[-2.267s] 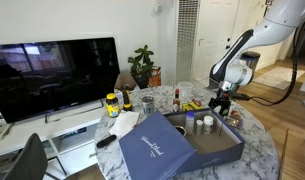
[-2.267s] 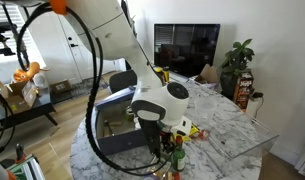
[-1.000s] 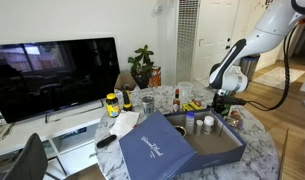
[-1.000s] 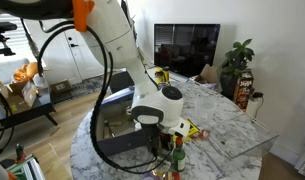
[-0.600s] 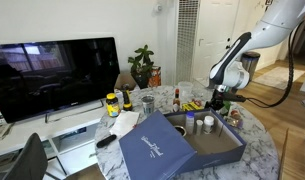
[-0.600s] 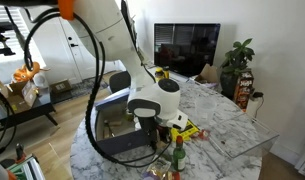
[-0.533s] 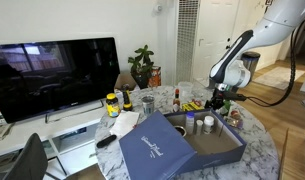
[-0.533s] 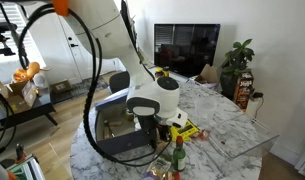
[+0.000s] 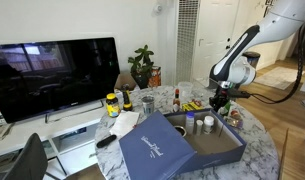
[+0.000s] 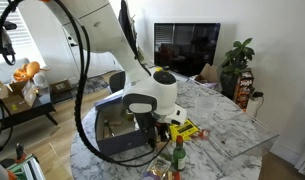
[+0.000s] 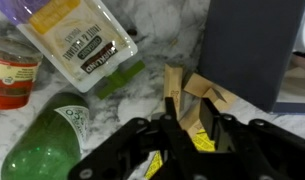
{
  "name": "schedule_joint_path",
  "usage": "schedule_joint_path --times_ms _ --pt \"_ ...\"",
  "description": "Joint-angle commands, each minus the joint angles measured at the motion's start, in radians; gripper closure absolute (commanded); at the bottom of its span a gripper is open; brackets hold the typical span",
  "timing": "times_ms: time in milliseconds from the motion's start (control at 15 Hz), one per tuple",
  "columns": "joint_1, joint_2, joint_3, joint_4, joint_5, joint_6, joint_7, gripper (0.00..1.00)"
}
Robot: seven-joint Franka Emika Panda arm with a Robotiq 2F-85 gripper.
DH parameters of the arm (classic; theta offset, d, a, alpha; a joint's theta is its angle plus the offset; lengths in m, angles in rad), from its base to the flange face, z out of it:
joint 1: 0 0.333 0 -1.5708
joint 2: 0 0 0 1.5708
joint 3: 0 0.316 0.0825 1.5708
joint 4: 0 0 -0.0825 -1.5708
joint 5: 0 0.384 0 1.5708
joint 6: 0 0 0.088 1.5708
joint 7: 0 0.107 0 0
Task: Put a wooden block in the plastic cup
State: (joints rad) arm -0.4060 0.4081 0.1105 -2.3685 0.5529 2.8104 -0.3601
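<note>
— So, is the block in the cup yet?
— No. The wooden block (image 11: 174, 92) is on the marble table (image 11: 177, 25), touching other blocks (image 11: 210, 95) and near the blue box (image 11: 252, 50).
— And the gripper (image 11: 187, 128)?
— Low over it in the wrist view, jaws spread wider than the block, nothing clamped.
— What's left?
— Nearly everything, I'd say: closing, lifting, carrying, dropping. I can pick out the plastic cup on the table.
</note>
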Motion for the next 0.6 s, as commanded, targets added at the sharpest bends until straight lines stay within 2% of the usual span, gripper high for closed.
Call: schedule_joint_path --times_ms 0,267,333,400,533 --pt "0.008 0.045 -0.008 0.012 -0.002 0.042 0.001 0.36" --pt "0.008 0.094 0.002 0.045 0.002 0.071 0.0 0.05" --pt "0.011 0.106 -0.001 0.052 -0.001 0.073 0.005 0.02" --pt "0.01 0.124 -0.001 0.067 -0.001 0.075 0.005 0.03" --pt "0.01 0.155 -0.002 0.092 0.001 0.081 0.008 0.13"
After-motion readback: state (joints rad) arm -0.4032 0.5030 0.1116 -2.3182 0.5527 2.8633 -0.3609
